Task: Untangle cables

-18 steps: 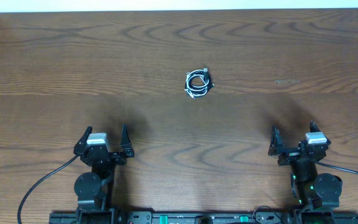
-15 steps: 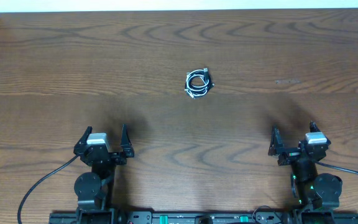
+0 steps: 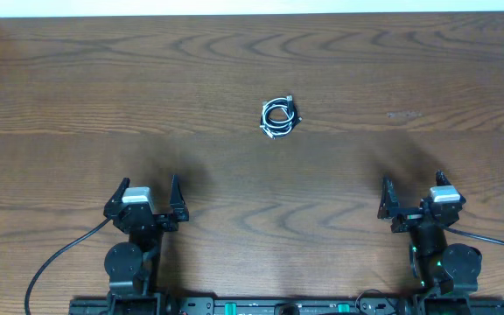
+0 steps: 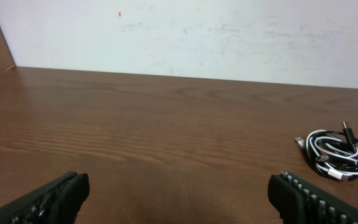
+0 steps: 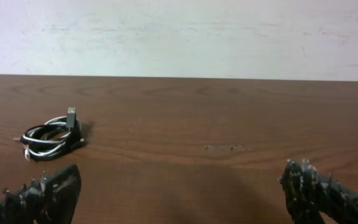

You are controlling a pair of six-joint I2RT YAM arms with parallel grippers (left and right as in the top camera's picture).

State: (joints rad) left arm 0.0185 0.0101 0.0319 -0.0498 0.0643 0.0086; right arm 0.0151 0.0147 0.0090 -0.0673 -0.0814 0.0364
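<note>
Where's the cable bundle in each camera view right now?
Overhead: cable bundle upper centre.
Left wrist: cable bundle far right, mid-height.
Right wrist: cable bundle left side, mid-height.
Shared landmark: the white wall along the table's far edge.

The left gripper point(image 3: 150, 185) and the right gripper point(image 3: 412, 184) are both looking matt black, each carrying a pale grey block point(image 3: 136, 196) on top. Their fingers point(image 4: 309, 202) are showing a ribbed black surface. Thick black wires point(image 3: 68, 247) are trailing from the gripper heads.
</note>
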